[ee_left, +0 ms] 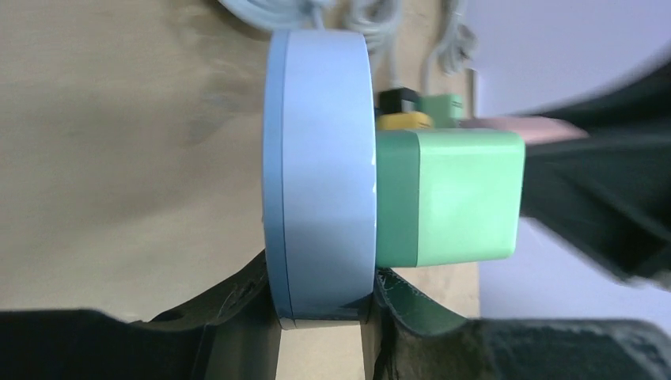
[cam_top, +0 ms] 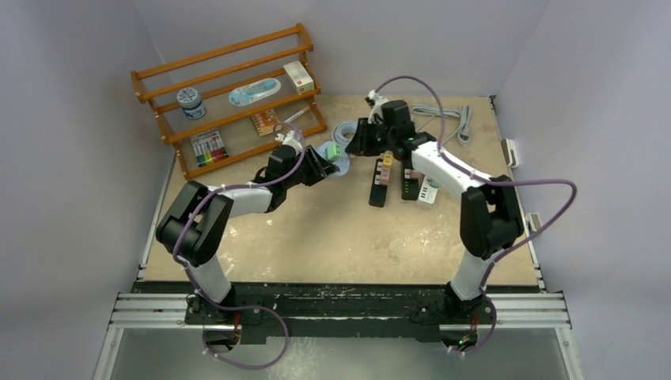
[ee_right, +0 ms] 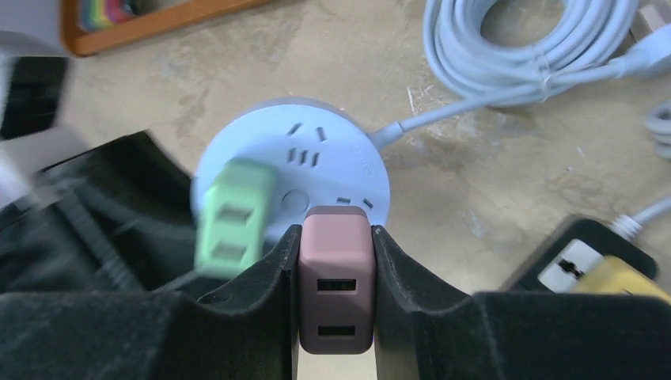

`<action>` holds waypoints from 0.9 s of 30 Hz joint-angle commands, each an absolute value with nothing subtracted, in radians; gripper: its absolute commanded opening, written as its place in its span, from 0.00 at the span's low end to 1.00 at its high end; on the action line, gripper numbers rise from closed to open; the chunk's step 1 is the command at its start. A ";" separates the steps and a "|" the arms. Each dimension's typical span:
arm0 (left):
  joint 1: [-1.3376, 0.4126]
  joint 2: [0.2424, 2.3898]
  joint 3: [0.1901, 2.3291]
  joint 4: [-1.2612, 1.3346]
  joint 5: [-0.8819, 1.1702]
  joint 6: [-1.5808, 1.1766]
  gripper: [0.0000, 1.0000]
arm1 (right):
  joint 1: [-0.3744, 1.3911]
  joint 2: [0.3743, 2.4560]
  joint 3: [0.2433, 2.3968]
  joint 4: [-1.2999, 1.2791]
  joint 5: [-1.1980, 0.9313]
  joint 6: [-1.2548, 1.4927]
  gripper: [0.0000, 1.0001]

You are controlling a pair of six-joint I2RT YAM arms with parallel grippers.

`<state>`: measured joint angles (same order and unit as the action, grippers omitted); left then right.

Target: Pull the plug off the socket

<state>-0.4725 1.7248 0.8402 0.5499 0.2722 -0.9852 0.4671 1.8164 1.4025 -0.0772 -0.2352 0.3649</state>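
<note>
Jaws of right gripper [ee_right: 335,237] pinch pink plug [ee_right: 335,285] pulled out of round socket [ee_right: 332,138] beside green plug [ee_right: 233,218], jaws of left gripper [ee_left: 324,305] clamp socket rim; skewed pull could have twisted socket loose.

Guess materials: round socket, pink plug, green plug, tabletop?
Round socket: likely moulded plastic, pale blue-grey, smooth matte, with a clean seam round the rim. Pink plug: plastic by the look, matte dusty pink, rounded moulded corners. Green plug: seemingly the same kind of plastic, satin pale green with soft highlights. Tabletop: probably wood or board, tan, worn and blotchy; cannot tell which.
</note>
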 commanded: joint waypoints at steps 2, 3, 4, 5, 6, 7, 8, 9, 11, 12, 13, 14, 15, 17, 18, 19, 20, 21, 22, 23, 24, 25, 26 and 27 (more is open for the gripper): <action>-0.419 1.781 0.879 0.459 0.122 -0.955 0.00 | 0.415 1.651 1.353 0.069 -0.557 0.395 0.00; -0.413 1.782 0.884 0.454 0.120 -0.953 0.00 | 0.406 1.642 1.321 0.124 -0.629 0.410 0.00; -0.409 1.785 0.888 0.447 0.119 -0.948 0.00 | 0.398 1.637 1.284 0.176 -0.726 0.444 0.00; -0.405 1.786 0.893 0.439 0.118 -0.940 0.00 | 0.396 1.638 1.266 0.223 -0.801 0.457 0.00; -0.402 1.786 0.900 0.431 0.119 -0.929 0.00 | 0.395 1.641 1.271 0.206 -0.813 0.445 0.00; -0.399 1.785 0.904 0.423 0.120 -0.915 0.00 | 0.397 1.645 1.286 0.145 -0.774 0.400 0.00; -0.397 1.781 0.906 0.415 0.119 -0.904 0.00 | 0.405 1.650 1.293 0.094 -0.716 0.365 0.00; -0.394 1.777 0.905 0.410 0.115 -0.893 0.00 | 0.410 1.655 1.287 0.056 -0.667 0.339 0.00; -0.389 1.767 0.907 0.396 0.113 -0.873 0.00 | 0.410 1.662 1.250 0.023 -0.601 0.310 0.00; -0.386 1.764 0.908 0.388 0.112 -0.866 0.00 | 0.410 1.665 1.227 0.025 -0.588 0.304 0.00; -0.384 1.758 0.908 0.381 0.111 -0.860 0.00 | 0.411 1.668 1.197 0.033 -0.593 0.301 0.00; -0.383 1.753 0.908 0.374 0.111 -0.855 0.00 | 0.414 1.670 1.165 0.046 -0.603 0.298 0.00; -0.379 1.750 0.907 0.369 0.110 -0.850 0.00 | 0.421 1.675 1.139 0.052 -0.607 0.290 0.00; -0.375 1.746 0.909 0.359 0.110 -0.841 0.00 | 0.448 1.687 1.096 0.045 -0.593 0.274 0.00; -0.372 1.745 0.910 0.355 0.110 -0.836 0.00 | 0.467 1.692 1.076 0.051 -0.591 0.269 0.00; -0.369 1.744 0.912 0.349 0.113 -0.831 0.00 | 0.483 1.698 1.057 0.063 -0.594 0.271 0.00; -0.366 1.744 0.913 0.345 0.113 -0.828 0.00 | 0.496 1.704 1.043 0.079 -0.600 0.275 0.00; -0.364 1.743 0.913 0.342 0.113 -0.825 0.00 | 0.505 1.712 1.031 0.098 -0.610 0.285 0.00; -0.362 1.744 0.914 0.339 0.115 -0.823 0.00 | 0.512 1.720 1.022 0.122 -0.622 0.298 0.00; -0.362 1.744 0.915 0.338 0.114 -0.821 0.00 | 0.515 1.730 1.016 0.144 -0.634 0.310 0.00; -0.361 1.744 0.917 0.336 0.116 -0.821 0.00 | 0.516 1.742 1.013 0.165 -0.643 0.320 0.00; -0.361 1.744 0.916 0.335 0.118 -0.820 0.00 | 0.517 1.755 1.014 0.179 -0.646 0.326 0.00; -0.362 1.745 0.917 0.336 0.122 -0.822 0.00 | 0.517 1.770 1.019 0.187 -0.651 0.330 0.01; -0.361 1.745 0.916 0.335 0.123 -0.822 0.00 | 0.517 1.785 1.025 0.189 -0.652 0.328 0.07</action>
